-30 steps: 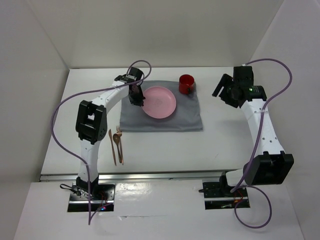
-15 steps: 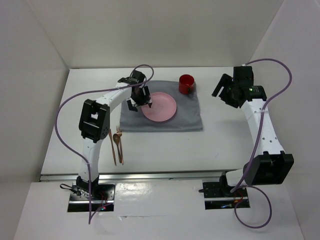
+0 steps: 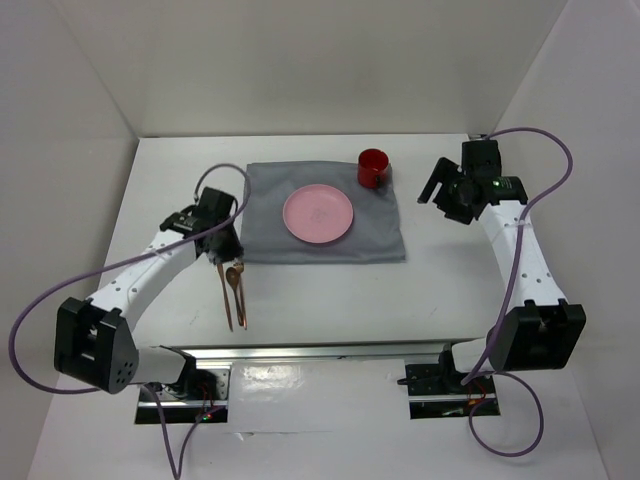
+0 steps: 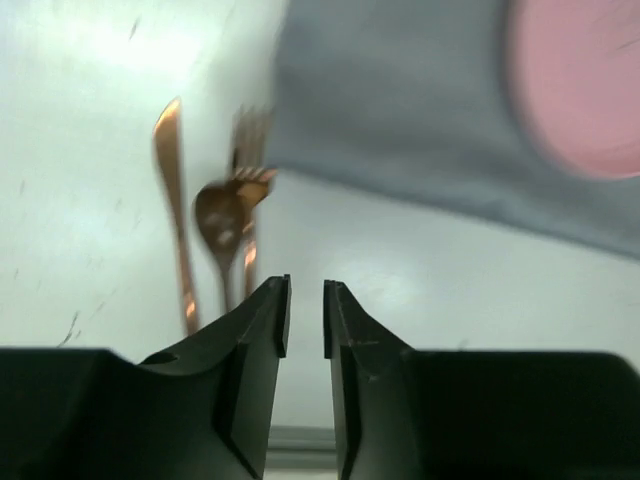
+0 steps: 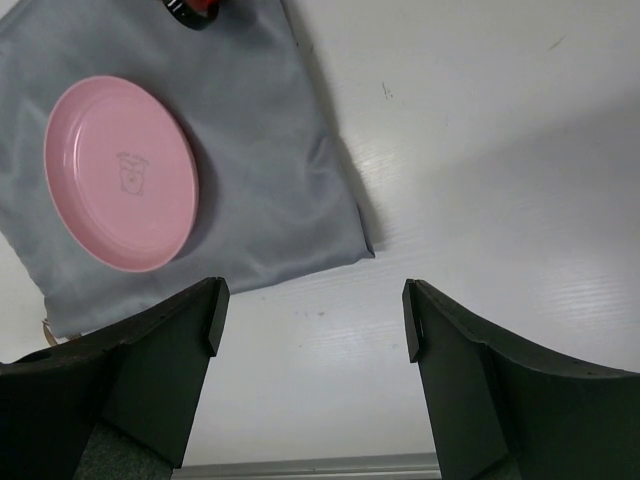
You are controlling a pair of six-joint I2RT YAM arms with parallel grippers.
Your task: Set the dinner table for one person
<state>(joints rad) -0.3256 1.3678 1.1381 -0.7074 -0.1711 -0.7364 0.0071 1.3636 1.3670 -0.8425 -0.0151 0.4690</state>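
The dinner table [image 3: 330, 295] is a white top. On it lies a grey cloth [image 3: 375, 235] with a pink plate [image 3: 318, 214] at its middle and a red cup [image 3: 373, 167] at its far right corner. A copper knife [image 3: 225, 292], spoon [image 3: 233, 277] and fork [image 3: 241, 300] lie side by side left of the cloth's near corner. My left gripper [image 3: 228, 256] hovers over their far ends, empty, its jaws a narrow gap apart [image 4: 306, 285]. The knife [image 4: 172, 200], spoon [image 4: 222, 215] and fork [image 4: 252, 140] show ahead of it. My right gripper [image 3: 432, 186] is wide open and empty, right of the cloth [image 5: 312, 290].
The right wrist view shows the plate [image 5: 120, 172] on the cloth [image 5: 270, 160] and bare white table beyond the cloth's corner. White walls stand close on the left, far and right sides. A metal rail [image 3: 320, 352] runs along the near edge.
My left gripper let go of the pink plate at the cloth's middle and swung back left and nearer, to above the cutlery. The right arm shifted slightly left.
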